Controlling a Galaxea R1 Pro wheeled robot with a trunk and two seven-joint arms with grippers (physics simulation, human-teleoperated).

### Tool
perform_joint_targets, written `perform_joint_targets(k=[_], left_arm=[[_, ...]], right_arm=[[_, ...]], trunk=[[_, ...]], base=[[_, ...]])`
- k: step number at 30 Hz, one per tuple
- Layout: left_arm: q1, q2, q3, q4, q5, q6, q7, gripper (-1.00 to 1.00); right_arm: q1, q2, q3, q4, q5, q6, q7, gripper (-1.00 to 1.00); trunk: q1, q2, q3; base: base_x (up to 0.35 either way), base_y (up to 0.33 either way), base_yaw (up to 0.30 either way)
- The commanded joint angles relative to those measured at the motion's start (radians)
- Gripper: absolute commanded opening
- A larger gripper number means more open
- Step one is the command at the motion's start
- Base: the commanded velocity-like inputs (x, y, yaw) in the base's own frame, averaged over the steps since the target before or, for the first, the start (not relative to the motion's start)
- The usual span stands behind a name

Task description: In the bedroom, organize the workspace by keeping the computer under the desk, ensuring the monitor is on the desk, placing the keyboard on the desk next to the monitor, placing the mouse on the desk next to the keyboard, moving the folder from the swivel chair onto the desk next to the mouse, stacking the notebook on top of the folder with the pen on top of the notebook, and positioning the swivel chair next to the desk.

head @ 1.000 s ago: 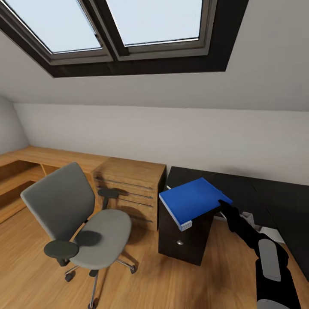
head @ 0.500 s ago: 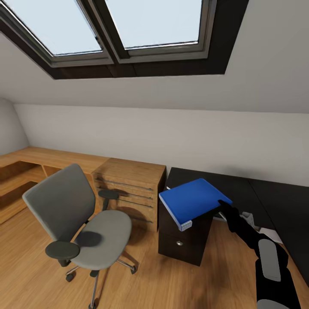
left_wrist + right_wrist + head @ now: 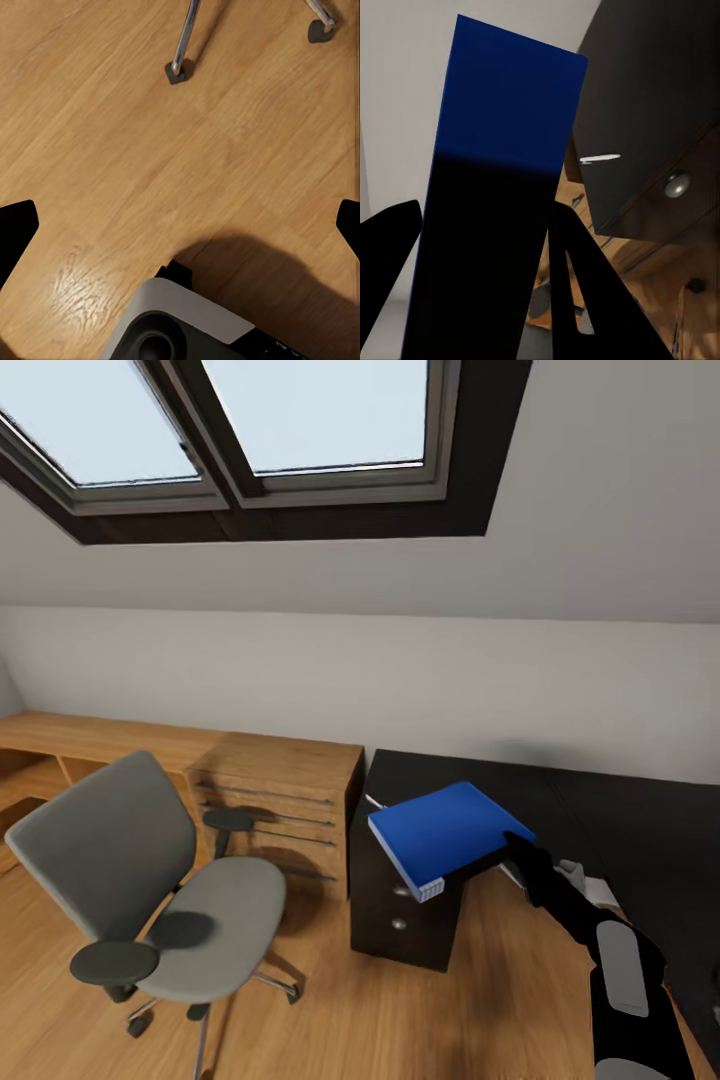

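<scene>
Folder (image 3: 437, 834) is gripped by right end effector (image 3: 516, 844) at one corner — held level, off chair (image 3: 160, 890), for transfer to bench (image 3: 600, 820); left end effector (image 3: 180, 225) is spread wide, idle.

No text, label, brand, number or sign is showing legibly anywhere: the blue folder (image 3: 440, 832), the black desk (image 3: 610, 810) and the wooden drawer unit (image 3: 275, 800) are all appearing plain, without lettering.

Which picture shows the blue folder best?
The head view: the whole folder shows, held up by the right tool. The right wrist view shows its face close up, partly in shadow.
</scene>
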Motion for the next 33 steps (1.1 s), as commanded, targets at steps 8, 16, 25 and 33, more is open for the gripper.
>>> perform_joint_targets(k=[8, 16, 25, 33], left_arm=[[0.0, -0.001, 0.001, 0.005, 0.009, -0.001, 0.001, 1.0], [0.0, -0.002, 0.001, 0.006, 0.009, -0.001, 0.001, 1.0], [0.0, -0.002, 0.001, 0.006, 0.009, -0.001, 0.001, 1.0], [0.0, -0.002, 0.001, 0.012, 0.009, -0.001, 0.001, 1.0]], right_arm=[[-0.002, 0.001, -0.004, 0.017, 0.005, -0.02, 0.005, -1.0], [-0.002, 0.0, -0.003, 0.037, 0.006, -0.046, 0.005, -1.0], [-0.002, -0.002, -0.002, 0.038, 0.006, -0.049, 0.005, -1.0], [-0.002, 0.0, -0.002, 0.039, 0.006, -0.049, 0.005, -1.0]], trunk=[[0.0, -0.001, -0.002], [0.0, -0.001, -0.002], [0.0, -0.001, -0.002], [0.0, -0.001, -0.002]], base=[[0.0, 0.0, -0.274], [0.0, 0.0, -0.291], [0.0, 0.0, -0.295], [0.0, 0.0, -0.257]])
